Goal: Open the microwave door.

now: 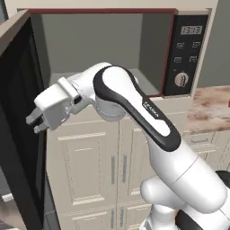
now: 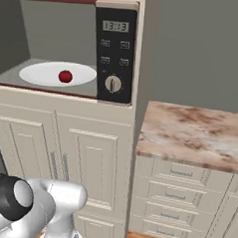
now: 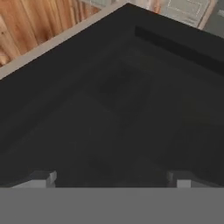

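hanging open, microwave door (image 1: 18, 117) beside gripper (image 1: 37, 122)

I see microwave door (image 1: 18, 121) swung wide, standing edge-on at my 9 o'clock, just beside gripper (image 1: 35, 123); fingertips (image 3: 43, 178) spread apart, black glass close ahead, little room to push further that way. Microwave (image 1: 103, 49) cavity open at 12 o'clock, mouth partly obstructed. Inside, white plate (image 2: 56, 73) with red ball (image 2: 65, 76) takes up floor. Own forearm (image 1: 134, 108) crosses lower front of opening. Counter (image 2: 195, 128) at 3 o'clock, bare top, free passage above. Cabinet doors (image 1: 85, 170) block below.
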Available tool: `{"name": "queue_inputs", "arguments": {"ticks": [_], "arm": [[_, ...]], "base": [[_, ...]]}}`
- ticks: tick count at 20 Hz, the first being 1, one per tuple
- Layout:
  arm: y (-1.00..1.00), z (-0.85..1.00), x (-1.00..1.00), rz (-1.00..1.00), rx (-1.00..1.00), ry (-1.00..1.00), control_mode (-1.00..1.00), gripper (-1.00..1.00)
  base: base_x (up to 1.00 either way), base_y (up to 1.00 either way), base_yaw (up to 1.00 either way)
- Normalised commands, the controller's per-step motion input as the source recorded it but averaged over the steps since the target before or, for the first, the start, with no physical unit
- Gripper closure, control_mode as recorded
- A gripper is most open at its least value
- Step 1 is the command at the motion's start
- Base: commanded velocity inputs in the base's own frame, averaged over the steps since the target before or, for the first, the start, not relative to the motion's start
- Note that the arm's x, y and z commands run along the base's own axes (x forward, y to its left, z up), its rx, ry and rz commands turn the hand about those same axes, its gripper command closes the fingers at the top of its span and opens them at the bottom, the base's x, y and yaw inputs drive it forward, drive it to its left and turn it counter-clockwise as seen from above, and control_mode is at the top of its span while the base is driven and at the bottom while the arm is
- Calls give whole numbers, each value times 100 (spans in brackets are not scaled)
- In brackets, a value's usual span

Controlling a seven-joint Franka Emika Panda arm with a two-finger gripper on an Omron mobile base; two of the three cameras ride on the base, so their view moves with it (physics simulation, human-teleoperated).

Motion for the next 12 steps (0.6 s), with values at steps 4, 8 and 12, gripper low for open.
{"name": "queue_inputs", "arguments": {"ticks": [4, 8, 12], "arm": [[100, 0, -16, 0, 0, -32, -100, -100], [91, -1, -7, 0, -2, -26, -100, -100], [17, 0, -32, -4, 0, -16, -100, -100]], "base": [[0, 0, 0], [0, 0, 0], [0, 0, 0]]}}
